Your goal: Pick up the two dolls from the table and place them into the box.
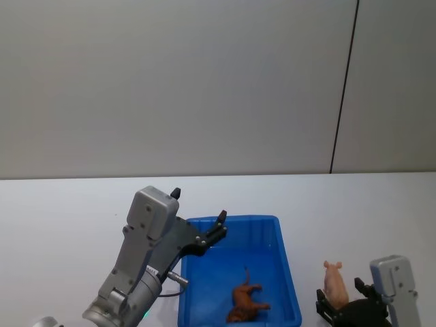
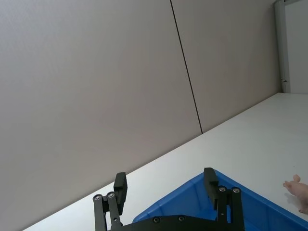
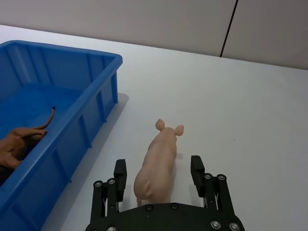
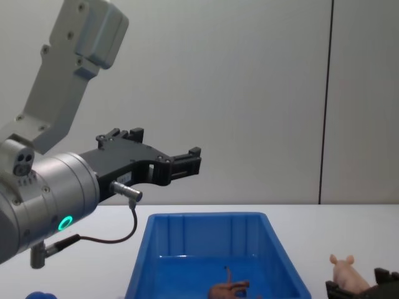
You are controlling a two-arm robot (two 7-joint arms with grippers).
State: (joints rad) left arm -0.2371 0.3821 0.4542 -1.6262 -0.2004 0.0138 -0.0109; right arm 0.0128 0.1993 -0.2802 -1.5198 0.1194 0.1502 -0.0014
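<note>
Straddling the pig (image 3: 161,159), right gripper (image 3: 158,164) gapes; left gripper (image 2: 164,175) gapes above the box (image 1: 235,219).

Right gripper (image 3: 158,164), fingers spread, flanks the pig (image 3: 163,144) near the table's (image 3: 250,110) front edge, a gap either side. Box (image 3: 103,103) wall close by, bare strip between. Inside, brown doll (image 3: 17,142) blocks the near end; far end free, left gripper (image 1: 198,204) above its far-left corner.

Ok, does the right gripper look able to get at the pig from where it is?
Likely yes: the right gripper is open astride the pig on the table, nothing between them; the box stands apart, the left gripper above it.
</note>
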